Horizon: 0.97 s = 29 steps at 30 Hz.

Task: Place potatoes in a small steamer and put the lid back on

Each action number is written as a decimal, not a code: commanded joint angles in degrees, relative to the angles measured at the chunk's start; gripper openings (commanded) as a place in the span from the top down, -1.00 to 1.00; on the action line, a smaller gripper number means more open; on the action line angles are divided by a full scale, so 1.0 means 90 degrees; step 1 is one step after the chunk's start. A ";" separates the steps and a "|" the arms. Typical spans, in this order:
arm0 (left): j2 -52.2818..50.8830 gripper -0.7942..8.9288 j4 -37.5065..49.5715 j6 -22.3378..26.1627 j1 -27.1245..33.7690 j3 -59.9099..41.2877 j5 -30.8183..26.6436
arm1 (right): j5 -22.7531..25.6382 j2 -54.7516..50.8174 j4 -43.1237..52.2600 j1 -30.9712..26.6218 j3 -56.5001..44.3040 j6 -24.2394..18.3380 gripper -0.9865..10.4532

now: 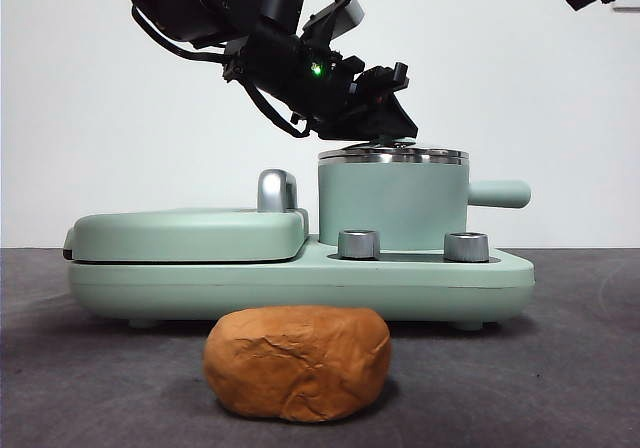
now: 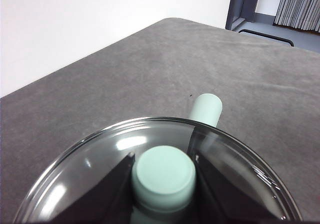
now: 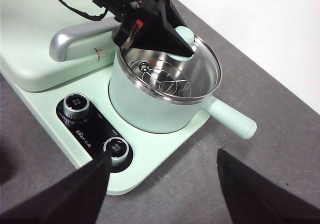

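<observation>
Your left gripper (image 2: 164, 184) has its fingers closed on the lid (image 3: 200, 59) knob atop the small steamer (image 1: 393, 208); the right gripper (image 3: 162, 184) waits, fingers spread and empty; the potato lies on the surface in front.

Front view: low, at table height, level across the desk, close to the potato (image 1: 297, 362). Left wrist view: very near, down onto the lid (image 2: 165, 179). Right wrist view: higher, oblique. All share the small steamer (image 3: 150, 106).

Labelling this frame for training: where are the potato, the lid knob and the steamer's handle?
potato (image 1: 297, 361), front view, its wrinkled front.
lid knob (image 2: 163, 173), left wrist view, its top.
steamer's handle (image 3: 233, 120), right wrist view, mid-length.
</observation>
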 commanded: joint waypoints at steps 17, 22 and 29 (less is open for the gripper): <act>-0.0270 0.81 0.0107 0.0019 0.0005 0.0175 -0.0289 | 0.0000 0.0024 0.0066 0.0032 0.0104 0.0090 0.24; -0.0763 0.81 -0.0044 0.0019 0.0121 0.0175 -0.0289 | 0.0000 0.0024 0.0068 0.0032 0.0104 0.0090 0.24; -0.1610 0.81 -0.0622 0.0022 0.0342 0.0175 -0.0287 | -0.0005 0.0024 0.0068 0.0032 0.0104 0.0090 0.24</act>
